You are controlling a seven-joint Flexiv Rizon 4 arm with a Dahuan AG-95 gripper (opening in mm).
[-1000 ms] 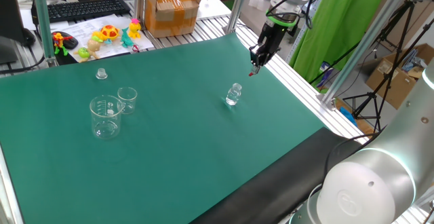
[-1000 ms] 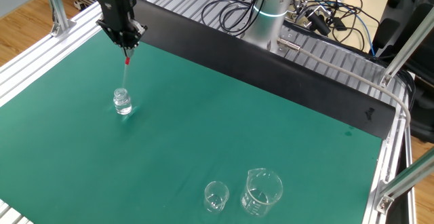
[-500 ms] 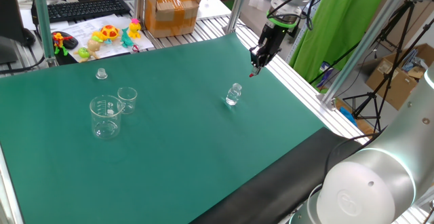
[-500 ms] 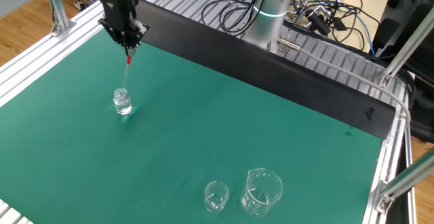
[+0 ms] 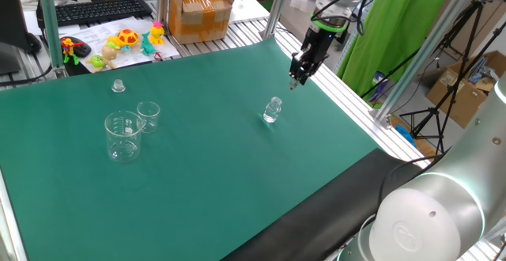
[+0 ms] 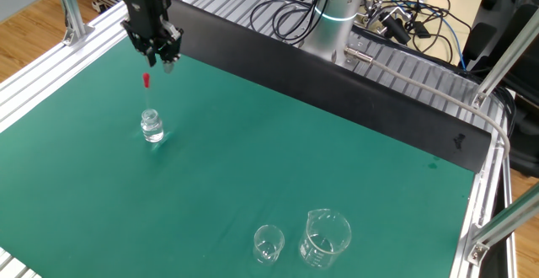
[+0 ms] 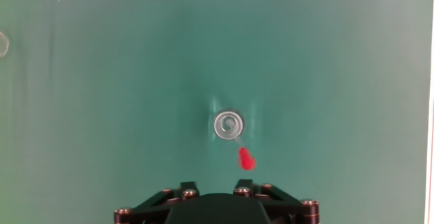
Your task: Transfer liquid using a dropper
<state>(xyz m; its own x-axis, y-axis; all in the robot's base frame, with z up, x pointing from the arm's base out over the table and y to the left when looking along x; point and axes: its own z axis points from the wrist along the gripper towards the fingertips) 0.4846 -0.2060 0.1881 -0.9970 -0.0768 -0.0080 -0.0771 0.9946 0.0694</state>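
Above the green mat (image 6: 337,168), the pincer (image 6: 157,59) points straight down with its two fingers spread apart, and they pinch nothing. Just below the fingertips stands the dropper (image 6: 146,82), separate from them: its red end is on top and its thin clear stem goes down into the small glass vial (image 6: 152,127) on the mat. Seen from the hand view, the red end (image 7: 245,159) lies between the pincer and the vial's round mouth (image 7: 228,124). Two beakers (image 6: 326,237) stand close together.
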